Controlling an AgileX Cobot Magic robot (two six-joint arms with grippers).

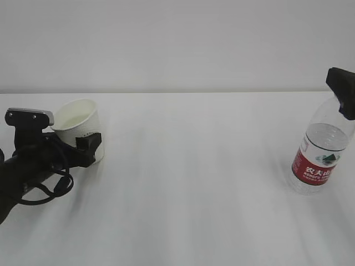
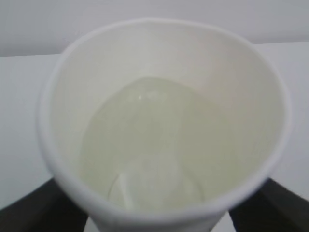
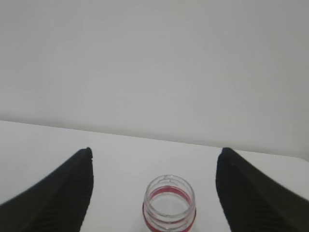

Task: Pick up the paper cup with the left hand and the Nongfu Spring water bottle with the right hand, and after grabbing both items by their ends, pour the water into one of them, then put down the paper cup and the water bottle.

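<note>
The white paper cup [image 1: 80, 126] stands at the left of the table, leaning a little. In the left wrist view the cup [image 2: 159, 63] fills the frame, with clear water [image 2: 145, 154] in its bottom. My left gripper [image 1: 83, 143] is open, with one black finger [image 2: 29, 210] at each side of the cup's lower wall. The Nongfu Spring water bottle [image 1: 319, 158] stands upright at the right, uncapped and partly filled. My right gripper [image 3: 155, 151] hangs open just above its open mouth [image 3: 169, 203], touching nothing.
The white table [image 1: 194, 183] runs back to a plain light wall. The left arm's black cables [image 1: 50, 185] loop low over the table near the front left. Nothing else stands between cup and bottle.
</note>
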